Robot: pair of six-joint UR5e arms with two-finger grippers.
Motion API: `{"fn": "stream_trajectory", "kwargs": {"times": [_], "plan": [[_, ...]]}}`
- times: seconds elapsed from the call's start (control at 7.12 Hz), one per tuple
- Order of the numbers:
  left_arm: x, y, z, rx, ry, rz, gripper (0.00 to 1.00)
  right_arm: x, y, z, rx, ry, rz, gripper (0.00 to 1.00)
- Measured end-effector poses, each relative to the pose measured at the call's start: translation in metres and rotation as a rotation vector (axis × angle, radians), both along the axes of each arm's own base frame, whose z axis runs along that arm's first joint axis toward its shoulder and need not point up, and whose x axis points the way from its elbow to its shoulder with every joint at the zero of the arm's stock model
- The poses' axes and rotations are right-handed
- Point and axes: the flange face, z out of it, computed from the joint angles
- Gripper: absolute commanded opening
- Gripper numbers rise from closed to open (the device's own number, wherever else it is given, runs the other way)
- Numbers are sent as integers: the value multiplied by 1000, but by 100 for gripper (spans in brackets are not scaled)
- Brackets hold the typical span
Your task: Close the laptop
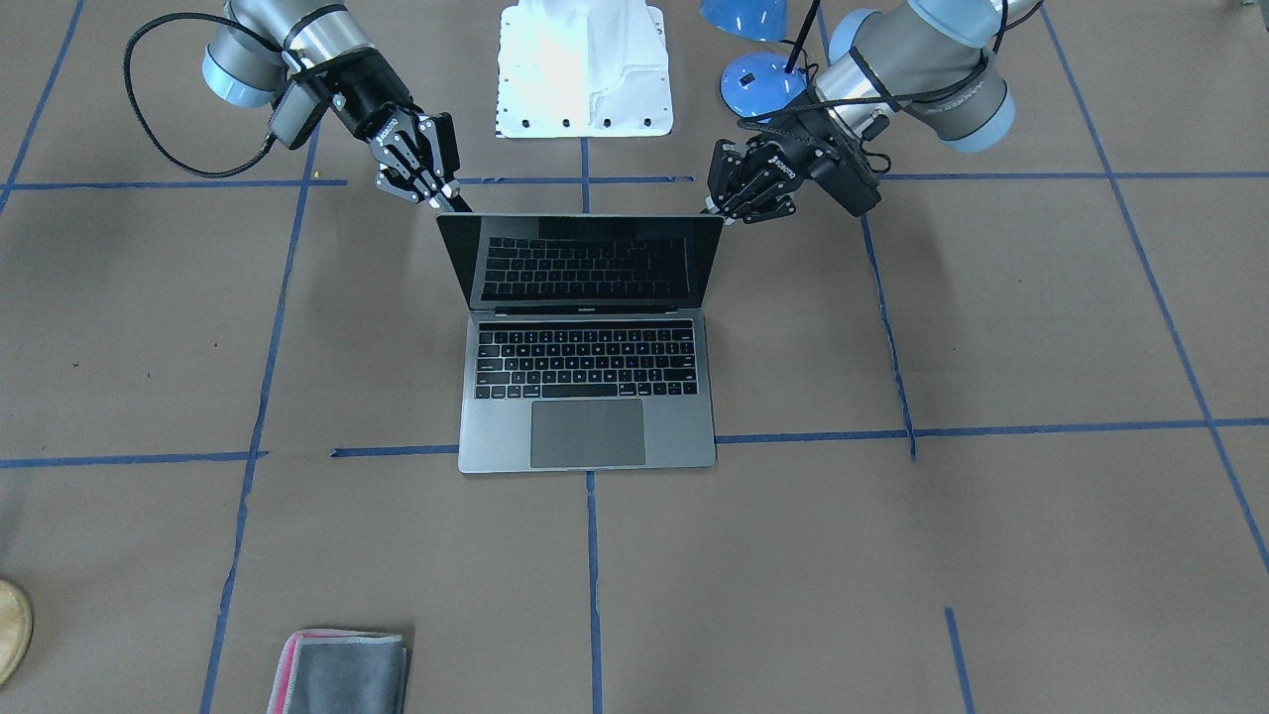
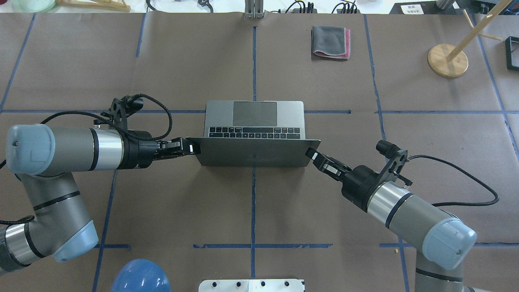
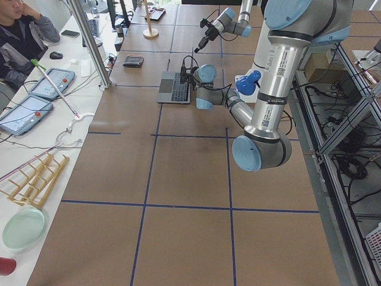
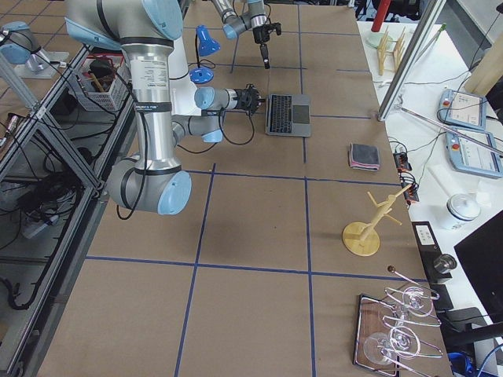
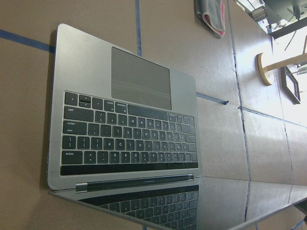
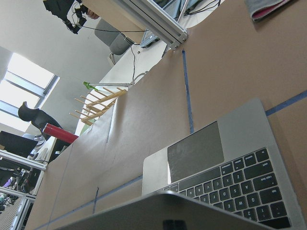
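The space-grey laptop [image 1: 587, 397] stands open in the middle of the table, keyboard and trackpad showing, with its black screen leaning part-way towards the keys. It also shows in the overhead view [image 2: 254, 121] and in both wrist views [image 5: 124, 124] [image 6: 216, 163]. My left gripper [image 2: 194, 148] [image 1: 716, 206] is shut, its tips against one top corner of the lid. My right gripper [image 2: 311, 154] [image 1: 454, 196] is shut, its tips against the other top corner. The right wrist view shows dark fingertips at its bottom edge.
A folded grey-and-pink cloth [image 2: 331, 41] lies at the table's far side. A wooden stand [image 2: 447, 60] is at the far right. A white base plate [image 1: 585, 69] and blue domes [image 1: 763, 84] sit near the robot's base.
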Motion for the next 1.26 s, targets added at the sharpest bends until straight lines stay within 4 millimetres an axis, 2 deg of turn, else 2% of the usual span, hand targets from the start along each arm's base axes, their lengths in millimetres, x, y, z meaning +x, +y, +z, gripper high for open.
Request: {"fn": "stream_trajectory", "kwargs": {"times": [0.28,0.84,1.26], "plan": [[3,-13,0,-6,-10,-17,0,1,-13,1,-5,17,12,2],[21,-46,9,-28,-46,-47,0,-38,-58,-16,-24,70,35,2],[28,-61,15,-38,-63,-61,0,-60,-99,-12,-41,108,50,2]]}}
